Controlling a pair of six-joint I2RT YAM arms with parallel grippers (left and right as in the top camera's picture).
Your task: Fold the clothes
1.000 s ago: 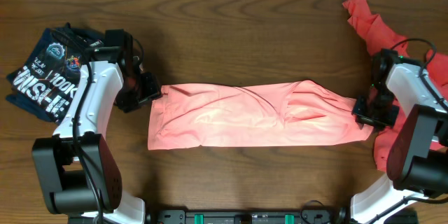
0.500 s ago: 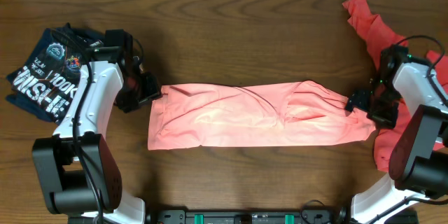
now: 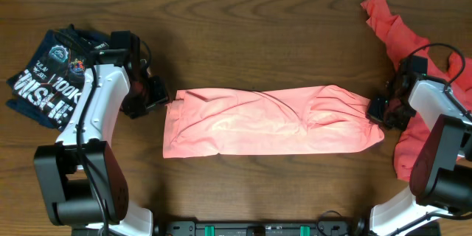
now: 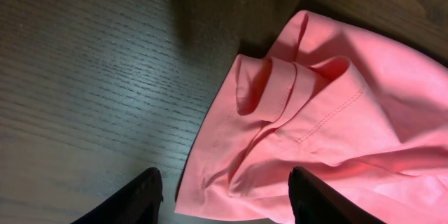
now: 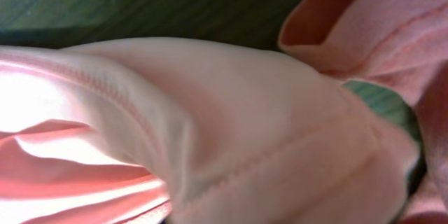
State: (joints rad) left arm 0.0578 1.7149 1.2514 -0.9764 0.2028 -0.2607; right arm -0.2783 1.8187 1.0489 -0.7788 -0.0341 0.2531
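A pink garment [image 3: 265, 122] lies folded into a long band across the middle of the table. My left gripper [image 3: 162, 98] is at its upper left corner. In the left wrist view the two fingers [image 4: 224, 201] are open, with the garment's hem corner [image 4: 280, 112] lying between and ahead of them on the wood. My right gripper [image 3: 378, 110] is at the garment's right end. In the right wrist view pink cloth [image 5: 245, 119] fills the frame and hides the fingers, which appear shut on it.
A folded navy printed shirt [image 3: 48, 77] lies at the far left behind the left arm. A crumpled red garment [image 3: 402, 33] lies along the right edge, beside and under the right arm. Bare wood [image 3: 258, 29] lies behind the pink garment.
The pink garment has slid a little to the right, so its left edge has pulled away from the left gripper. The right gripper shifted up and slightly left at the right end. The left arm has not moved.
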